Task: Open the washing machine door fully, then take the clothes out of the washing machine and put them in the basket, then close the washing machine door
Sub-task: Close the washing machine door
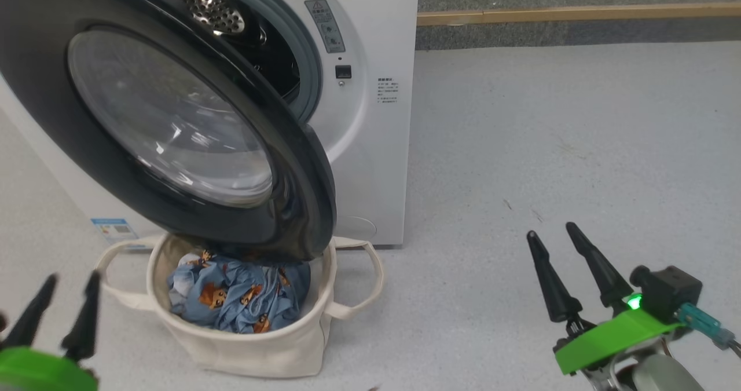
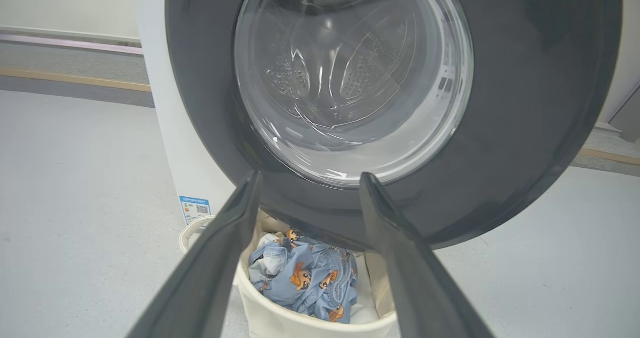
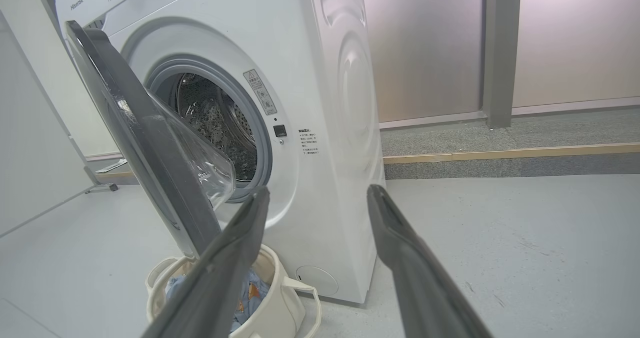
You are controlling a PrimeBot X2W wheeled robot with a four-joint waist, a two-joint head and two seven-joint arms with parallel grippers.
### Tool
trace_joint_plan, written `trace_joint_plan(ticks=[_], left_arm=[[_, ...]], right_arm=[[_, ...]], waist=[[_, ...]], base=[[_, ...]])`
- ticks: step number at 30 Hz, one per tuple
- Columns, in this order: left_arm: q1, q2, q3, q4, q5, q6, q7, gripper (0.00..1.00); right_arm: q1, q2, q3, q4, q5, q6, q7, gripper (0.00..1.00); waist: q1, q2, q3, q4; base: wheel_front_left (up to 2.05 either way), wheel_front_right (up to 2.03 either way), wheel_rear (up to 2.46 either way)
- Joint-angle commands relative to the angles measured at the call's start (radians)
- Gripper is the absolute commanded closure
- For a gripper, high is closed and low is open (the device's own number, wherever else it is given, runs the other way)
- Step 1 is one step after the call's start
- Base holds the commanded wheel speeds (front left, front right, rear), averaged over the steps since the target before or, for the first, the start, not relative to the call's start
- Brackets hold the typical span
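Currently at the last step: door closure.

Nearest, at the lower left of the head view: left gripper (image 1: 74, 276), two long dark fingers apart, holding nothing. In the left wrist view, aimed squarely at the outer face of the door. At the lower right: right gripper (image 1: 551, 230), fingers likewise apart and empty, over bare grey floor (image 1: 550, 136), well apart from the machine.

Next out: round cream canvas basket (image 1: 260, 350) with two loop handles, standing on the floor just in front of the machine. Inside it: light blue soft garment (image 1: 237, 298) printed with orange-brown bears, bunched below the rim. Removal step judged complete.

Directly above the basket: large round door (image 1: 168, 119) with glossy black rim and bulging clear glass centre, standing partway open from a hinge on the robot's left, free edge toward the robot. Lower rim overlapping the basket mouth in the head view; contact between the two: cannot tell.

Farthest: white boxy front-loading washing machine (image 1: 382, 148), grey rubber ring (image 1: 310, 84) around the open mouth, perforated steel drum (image 1: 214, 8) behind it. No fabric visible in the exposed part of the drum; lower part hidden by the door.

Next move, as judged:
- Bring the left gripper onto the black rim near the free edge.
- Keep the fingers off the glass bulge.
- Check clearance over the basket rim and handles before the swing.
- Push toward the mouth in an arc about the hinge.
- Press until flush with the ring; firm final push likely needed for the latch.
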Motion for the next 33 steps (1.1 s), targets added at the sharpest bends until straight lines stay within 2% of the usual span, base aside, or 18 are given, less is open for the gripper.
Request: trace_joint_plan(ticks=[1, 3, 9, 17, 31, 32, 33], left_arm=[[-0.011, 0.069, 0.082, -0.045, 0.012, 0.021, -0.016, 0.00], [0.063, 0.075, 0.143, -0.098, 0.022, 0.050, -0.019, 0.00], [0.178, 0.035, 0.285, -0.185, 0.053, 0.062, -0.020, 0.00], [0.231, -0.007, 0.328, -0.198, 0.123, 0.019, -0.020, 0.00], [0.221, -0.022, 0.353, -0.185, 0.159, -0.026, -0.020, 0.00], [0.218, -0.023, 0.353, -0.184, 0.160, -0.029, -0.020, 0.00], [0.216, -0.023, 0.353, -0.182, 0.162, -0.031, -0.020, 0.00]], right_arm=[[-0.001, -0.002, -0.001, -0.039, -0.011, 0.001, -0.013, 0.00], [0.015, 0.009, -0.025, -0.046, -0.016, 0.001, -0.013, 0.00], [0.041, 0.024, -0.058, -0.044, -0.029, 0.001, -0.013, 0.00], [0.055, 0.028, -0.069, -0.038, -0.038, 0.001, -0.013, 0.00], [0.051, 0.018, -0.063, -0.010, -0.016, 0.001, -0.013, 0.00], [0.051, 0.016, -0.064, -0.007, -0.014, 0.001, -0.013, 0.85], [0.050, 0.016, -0.064, -0.003, -0.011, 0.001, -0.013, 1.00]], waist=[[0.0000, -0.0001, -0.005, 0.000], [0.0000, -0.0001, -0.010, -0.002], [0.0000, -0.0001, -0.016, -0.012], [0.0000, -0.0001, -0.023, -0.034], [0.0000, -0.0001, -0.022, -0.028], [0.0000, -0.0001, -0.021, -0.027], [0.0000, -0.0001, -0.020, -0.026]], base=[[0.00, 0.00, 0.00], [0.00, 0.00, 0.00], [0.00, 0.00, 0.00], [0.00, 0.00, 0.00], [0.00, 0.00, 0.00], [0.00, 0.00, 0.00], [0.00, 0.00, 0.00]])
